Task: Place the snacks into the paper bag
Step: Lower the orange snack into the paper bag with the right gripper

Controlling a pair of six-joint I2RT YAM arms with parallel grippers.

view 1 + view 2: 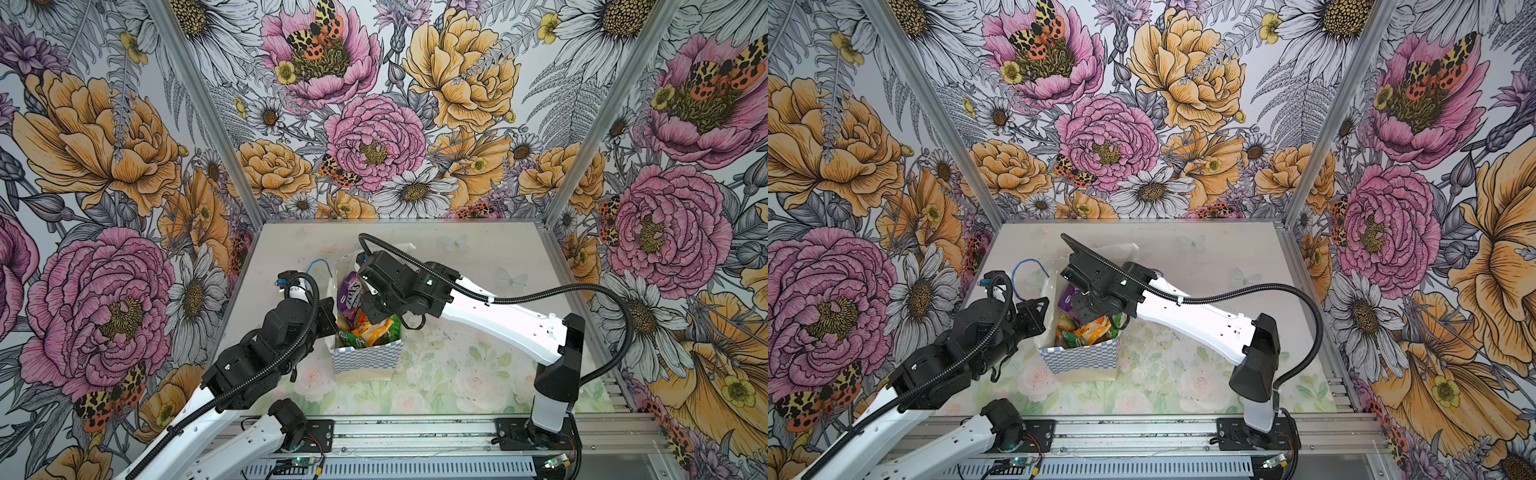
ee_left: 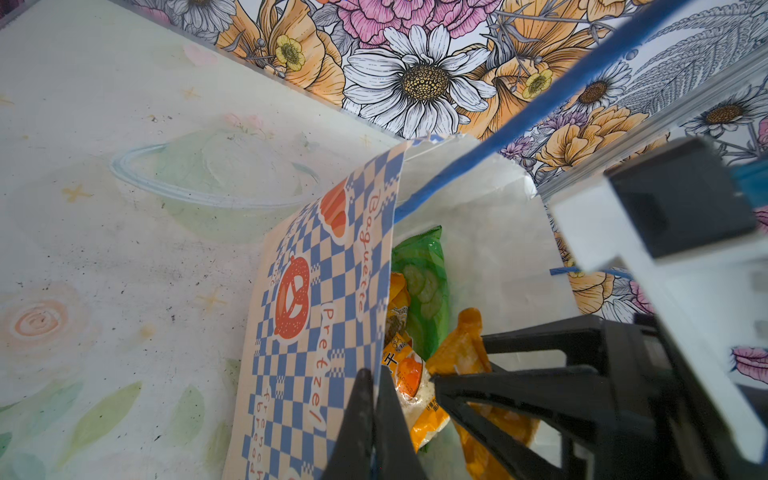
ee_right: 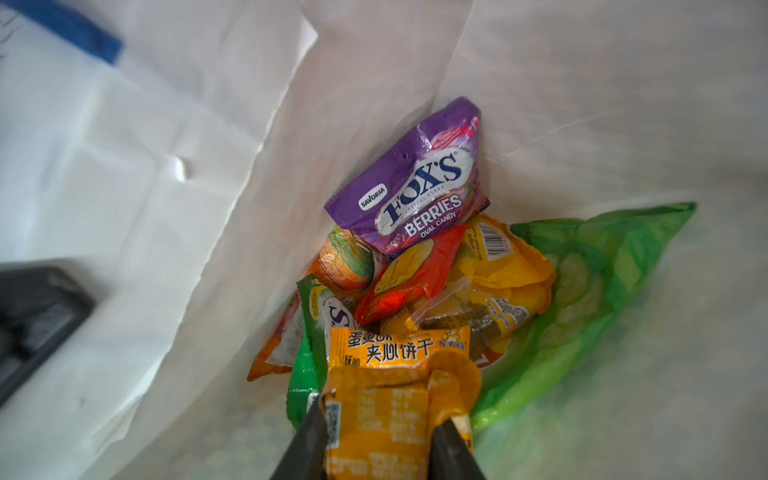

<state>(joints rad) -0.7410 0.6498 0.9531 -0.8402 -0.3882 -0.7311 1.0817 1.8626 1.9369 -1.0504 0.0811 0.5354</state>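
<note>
On the table: we find the paper bag (image 1: 365, 353) standing upright, mouth open, near the middle in both top views.
Bag outside: blue-and-white checks with a red pretzel and the words "Baguette" and "Pretzel"; inside, plain white.
Left gripper (image 2: 372, 376): its fingers are pinched together on the bag's top edge at the left side wall, one finger outside and one inside.
Right gripper (image 3: 380, 415): it reaches down into the bag's mouth, clamped on a small orange sachet (image 3: 378, 390) that hangs just above the pile.
Snacks in the bag: we count the purple Fox's Berries packet (image 3: 415, 187) leaning on the white wall, a red packet (image 3: 407, 278) under it, a big orange-yellow packet (image 3: 503, 270) beside that, and a green packet (image 3: 582, 282) against the far side.
Second sachet (image 3: 399, 347): orange with Chinese print, lying on the pile right below the held one.
Handle: a blue cord (image 1: 320, 266) loops up over the left rim.
Beside the bag: a ringed planet is printed on the table near the checkered wall.
</note>
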